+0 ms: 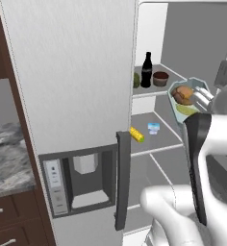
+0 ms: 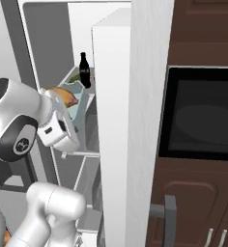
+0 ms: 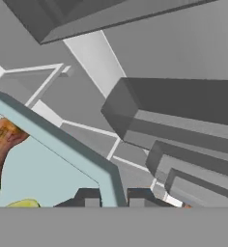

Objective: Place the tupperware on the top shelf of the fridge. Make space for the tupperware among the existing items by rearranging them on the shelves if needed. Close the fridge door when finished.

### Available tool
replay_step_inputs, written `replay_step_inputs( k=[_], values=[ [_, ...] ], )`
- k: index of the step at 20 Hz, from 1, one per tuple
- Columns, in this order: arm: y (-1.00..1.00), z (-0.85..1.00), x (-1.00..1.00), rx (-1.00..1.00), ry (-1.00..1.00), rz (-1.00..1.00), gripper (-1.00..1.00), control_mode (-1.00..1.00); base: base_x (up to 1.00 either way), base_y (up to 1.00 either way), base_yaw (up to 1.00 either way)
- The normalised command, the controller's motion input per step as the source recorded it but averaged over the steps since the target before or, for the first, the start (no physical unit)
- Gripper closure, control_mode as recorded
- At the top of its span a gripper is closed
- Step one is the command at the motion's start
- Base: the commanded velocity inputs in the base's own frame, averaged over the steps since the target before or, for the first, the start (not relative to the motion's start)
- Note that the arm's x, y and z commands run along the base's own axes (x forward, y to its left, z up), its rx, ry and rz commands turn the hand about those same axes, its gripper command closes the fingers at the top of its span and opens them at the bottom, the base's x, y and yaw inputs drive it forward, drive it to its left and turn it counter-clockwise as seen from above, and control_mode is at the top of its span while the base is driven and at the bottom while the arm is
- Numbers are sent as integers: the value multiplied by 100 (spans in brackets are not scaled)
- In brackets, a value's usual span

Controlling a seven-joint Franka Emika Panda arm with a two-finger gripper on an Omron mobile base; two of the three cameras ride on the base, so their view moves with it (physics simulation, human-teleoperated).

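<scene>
My gripper is shut on the rim of the tupperware, a pale blue-green container with orange-brown and yellow food, tilted on edge. It hangs in front of the open right compartment of the fridge, at the height of the highest shelf in view. That shelf carries a dark bottle, a green round item and a dark brown bowl. One shelf down lie a yellow cob and a pale blue cup. In the right base view the tupperware sits before the bottle.
The fridge door stands open to the right of the arm, its grey bins close to the hand. The dispenser door is closed. A dark oven front and brown cabinets flank the fridge on the right, a stone counter on the left.
</scene>
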Motion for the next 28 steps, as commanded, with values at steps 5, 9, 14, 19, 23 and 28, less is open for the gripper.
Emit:
replay_step_inputs(
  k=[5, 9, 14, 19, 23, 28],
  values=[
    [-30, 5, 52, 4, 4, -3, 100, -100, 0, 0, 0],
    [-1, 1, 50, 2, 4, -7, 100, -100, 0, 0, 0],
    [-8, 1, 32, 5, 10, -5, 100, -100, 0, 0, 0],
    [-1, 0, 29, 5, 13, -1, 100, -100, 0, 0, 0],
    [-6, 0, 36, 2, 17, 0, 100, -100, 0, 0, 0],
    [-9, -3, 26, 3, 13, -1, 100, -100, 0, 0, 0]
  ],
)
